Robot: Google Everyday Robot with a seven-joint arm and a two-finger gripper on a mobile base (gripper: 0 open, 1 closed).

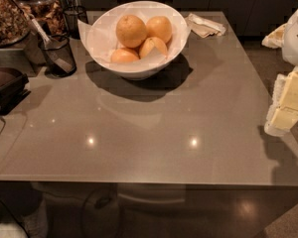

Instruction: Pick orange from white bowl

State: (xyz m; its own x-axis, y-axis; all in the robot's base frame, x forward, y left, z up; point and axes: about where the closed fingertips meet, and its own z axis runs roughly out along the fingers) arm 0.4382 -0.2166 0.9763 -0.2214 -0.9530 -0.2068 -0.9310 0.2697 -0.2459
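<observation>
The gripper (287,105), fully open, hangs at the frame's right edge, while the oranges (131,31) sit in the white bowl (139,71) at upper centre, well apart to its upper left.

By the right side of the worktop (149,133), the tool (287,105) is cut off at the edge; the lower oranges (125,56) sit half hidden.

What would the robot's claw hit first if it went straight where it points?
Probably the table near its right edge: the gripper hangs there pointing down, well away from the white bowl. Depth is unclear.
</observation>
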